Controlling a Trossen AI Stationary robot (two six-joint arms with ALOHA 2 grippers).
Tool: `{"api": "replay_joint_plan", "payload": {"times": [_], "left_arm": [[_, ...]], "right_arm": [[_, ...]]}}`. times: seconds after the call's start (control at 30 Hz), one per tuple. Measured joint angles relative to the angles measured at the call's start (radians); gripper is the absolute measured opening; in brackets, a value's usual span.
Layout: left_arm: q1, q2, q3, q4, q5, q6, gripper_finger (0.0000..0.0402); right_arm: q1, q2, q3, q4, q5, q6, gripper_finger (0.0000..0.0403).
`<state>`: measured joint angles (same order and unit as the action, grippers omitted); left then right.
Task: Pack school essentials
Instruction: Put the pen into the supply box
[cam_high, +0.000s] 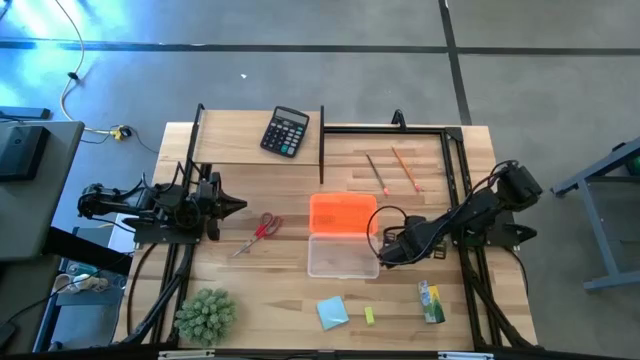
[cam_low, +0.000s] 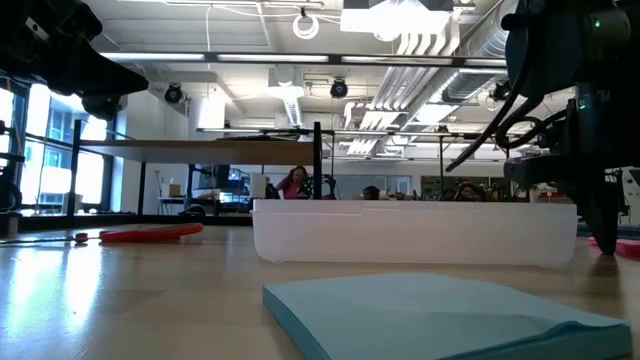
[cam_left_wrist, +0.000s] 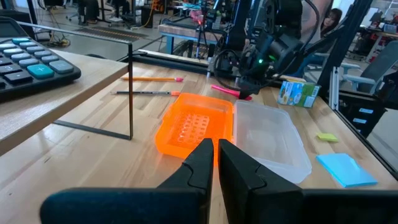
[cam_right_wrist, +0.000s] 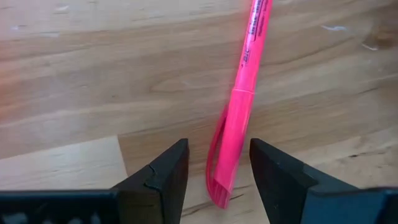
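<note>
Right wrist view: right gripper (cam_right_wrist: 219, 165) open astride the pink pen (cam_right_wrist: 239, 106), lying on the desk (cam_right_wrist: 93, 74) right of the clear box (cam_high: 343, 256).
Light, stiff, slick plastic; judged best pinched mid-barrel. Left gripper (cam_left_wrist: 216, 163) waits closed, far left.

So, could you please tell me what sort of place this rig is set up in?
Probably an open-plan lab or workshop: exposed ceiling ducts, a concrete floor, and people at desks beyond the wooden table.
</note>
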<state>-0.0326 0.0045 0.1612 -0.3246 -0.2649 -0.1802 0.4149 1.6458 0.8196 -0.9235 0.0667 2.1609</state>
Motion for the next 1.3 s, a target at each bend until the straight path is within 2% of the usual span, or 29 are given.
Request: {"api": "replay_joint_plan", "payload": {"times": [0.2,0.47,0.63,1.3], "left_arm": [[0.000,0.000,0.000,0.000,0.000,0.000,0.0015],[0.000,0.000,0.000,0.000,0.000,0.000,0.0015],[0.000,0.000,0.000,0.000,0.000,0.000,0.0015],[0.000,0.000,0.000,0.000,0.000,0.000,0.0015]], "right_arm": [[-0.001,0.001,-0.002,0.007,-0.013,-0.001,0.0156],[-0.002,0.002,-0.003,0.022,-0.015,-0.003,0.0081],[-0.002,0.003,-0.003,0.021,-0.032,-0.007,0.0052],[0.001,0.000,0.028,0.022,-0.040,-0.100,0.0046]]}}
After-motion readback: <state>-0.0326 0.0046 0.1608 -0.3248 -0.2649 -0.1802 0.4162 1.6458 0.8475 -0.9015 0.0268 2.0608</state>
